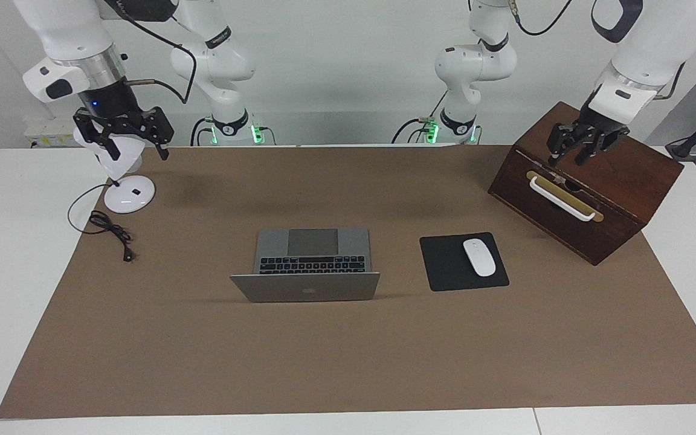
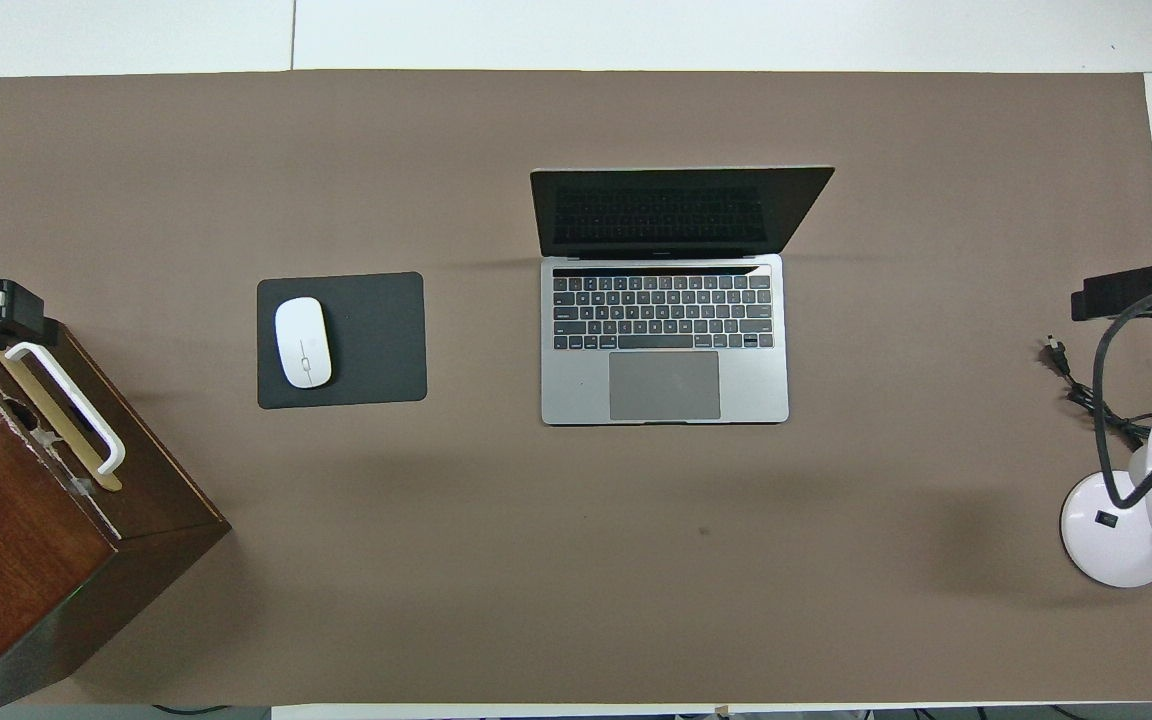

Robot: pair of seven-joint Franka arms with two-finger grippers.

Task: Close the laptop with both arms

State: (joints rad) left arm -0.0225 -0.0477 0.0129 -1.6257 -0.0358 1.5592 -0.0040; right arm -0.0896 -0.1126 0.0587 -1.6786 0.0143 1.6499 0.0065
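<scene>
Facing view: the laptop [image 1: 306,266] stands open mid-table, untouched. The right gripper [image 1: 138,144] hangs wide over the lamp [image 1: 121,175]; the left gripper [image 1: 577,150], narrowed and empty, hangs over the wooden box [image 1: 614,181].

Overhead view: the laptop's screen [image 2: 676,212] is upright. Approach not yet begun; next, both grippers must reach the lid.

Laptop [image 2: 664,340] open mid-mat; mouse [image 2: 302,342] on black pad [image 2: 376,340] beside it.
</scene>
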